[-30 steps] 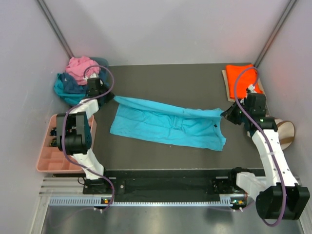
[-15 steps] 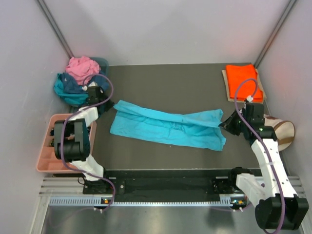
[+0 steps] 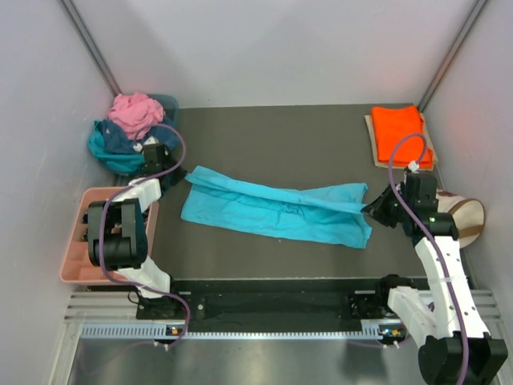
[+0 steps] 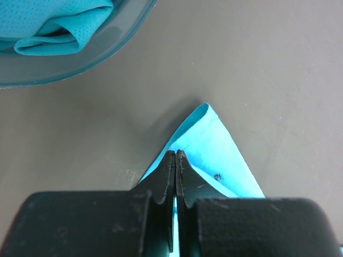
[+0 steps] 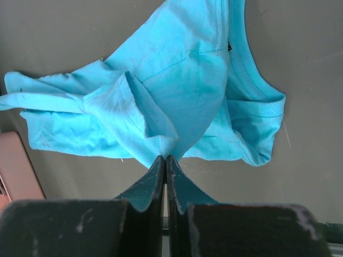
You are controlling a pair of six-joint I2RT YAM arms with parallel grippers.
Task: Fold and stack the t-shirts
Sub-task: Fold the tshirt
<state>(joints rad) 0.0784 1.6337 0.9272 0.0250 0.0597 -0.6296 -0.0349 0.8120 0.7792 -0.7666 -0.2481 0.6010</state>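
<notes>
The turquoise t-shirt [image 3: 276, 212] lies with its long axis left to right on the surface [image 3: 304, 144] — the left claw [image 4: 176, 155] pinches one end, the right claw [image 5: 165, 158] pinches the other.

Teal bin [image 4: 107, 43] cut by edge, turquoise t-shirt [image 4: 214, 150] corner hidden between jaws

To my left, 1 pink compartment tray [image 3: 74, 265] sits beside the dark bench [image 3: 304, 136], with a teal tub [image 4: 120, 29] at the far-left corner. To my right lie 1 cream bag [image 3: 470, 218] and a tan board [image 3: 372, 140].
</notes>
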